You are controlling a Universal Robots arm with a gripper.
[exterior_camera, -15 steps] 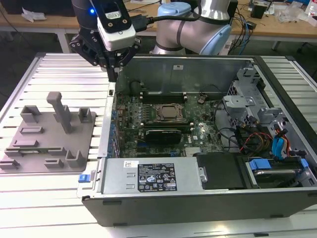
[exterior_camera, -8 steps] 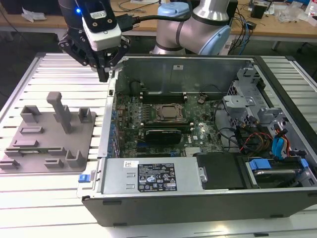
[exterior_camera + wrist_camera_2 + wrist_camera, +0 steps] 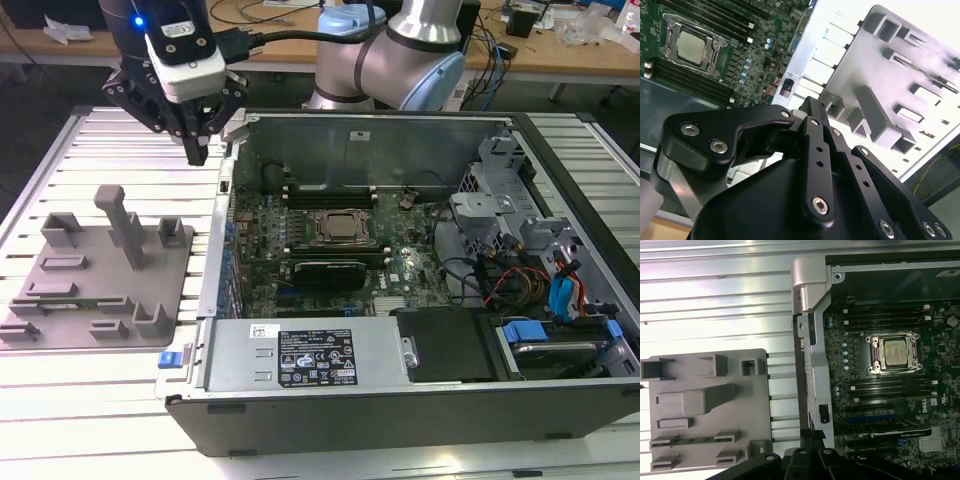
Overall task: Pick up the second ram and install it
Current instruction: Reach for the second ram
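Observation:
The second ram is a thin green stick standing on its long edge between two holders of the grey fixture plate, at the plate edge far from the case's back wall. In the exterior view the same plate lies at the exterior view's left of the open computer case. My gripper hangs above the table between the plate's far end and the case's side wall. Its fingers are shut with nothing between them. The gripper body fills the foreground of the second wrist view.
Inside the case, the motherboard carries the silver processor in its metal frame, with dark memory slots on both sides of it. The case's side wall stands between gripper and board. Cables and a drive bay fill the exterior view's right.

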